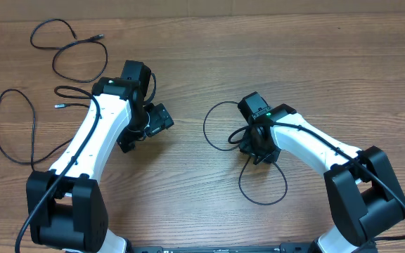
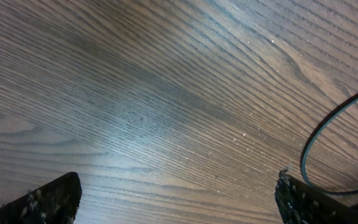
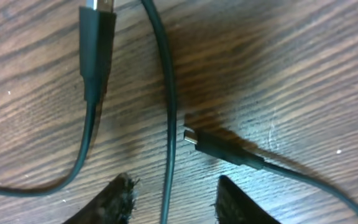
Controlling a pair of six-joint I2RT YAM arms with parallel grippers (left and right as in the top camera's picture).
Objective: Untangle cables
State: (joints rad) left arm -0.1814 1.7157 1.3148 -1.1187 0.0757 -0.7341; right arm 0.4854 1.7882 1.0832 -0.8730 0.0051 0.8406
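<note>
Low in the right wrist view, the right gripper point(image 3: 174, 194) stands parted, a thin black cable point(image 3: 165, 93) running loose between its fingers. Its metal-tipped plug point(image 3: 219, 149) lies just beyond. The left gripper point(image 2: 176, 194) gapes wide over the brown wooden table point(image 2: 135, 93). More thin black cords point(image 1: 76, 56) sprawl at the overhead's upper left.

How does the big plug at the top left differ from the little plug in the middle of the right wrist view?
The top-left plug is thick and long; the middle plug is slim and short. The top-left plug runs nearly straight up the picture, metal tip at the top edge; the middle plug lies slanted, tip pointing up-left. Both are black, metal-tipped, and lie on the wooden table.
</note>
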